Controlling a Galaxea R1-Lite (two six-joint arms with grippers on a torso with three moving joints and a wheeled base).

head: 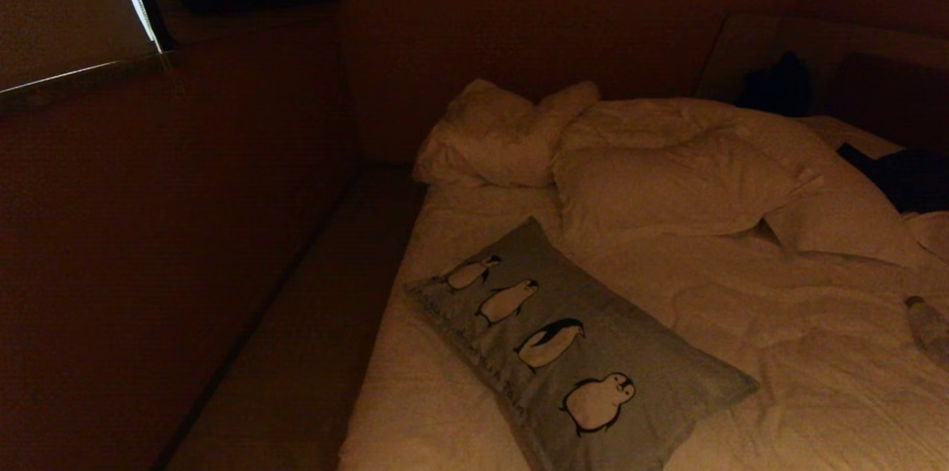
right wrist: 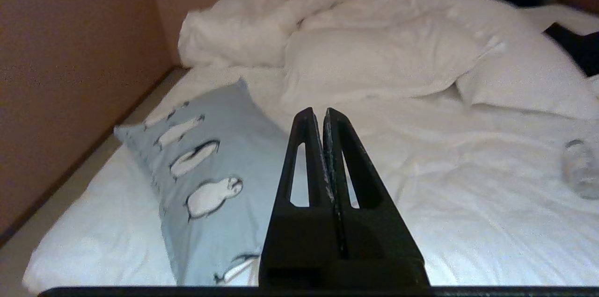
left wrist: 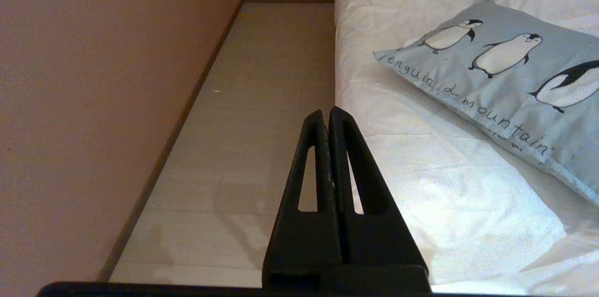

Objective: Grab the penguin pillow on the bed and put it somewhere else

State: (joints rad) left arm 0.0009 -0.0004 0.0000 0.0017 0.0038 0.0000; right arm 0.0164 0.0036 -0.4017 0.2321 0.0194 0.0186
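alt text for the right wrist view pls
The right gripper, fingers shut and empty, hangs above the bed, with the penguin pillow lying flat on the sheet near the bed's edge. Rumpled white pillows are heaped behind.

You are looking at a bedroom in a home or hotel. A wide bed (head: 778,352) with rumpled white sheets fills most of it, with plain white pillows (head: 660,189) heaped near the wall and a penguin pillow (head: 563,352) by its edge. Beside it runs a strip of pale floor (left wrist: 252,124) along a bare wall (left wrist: 93,77), and a blind (head: 59,4) covers the window.
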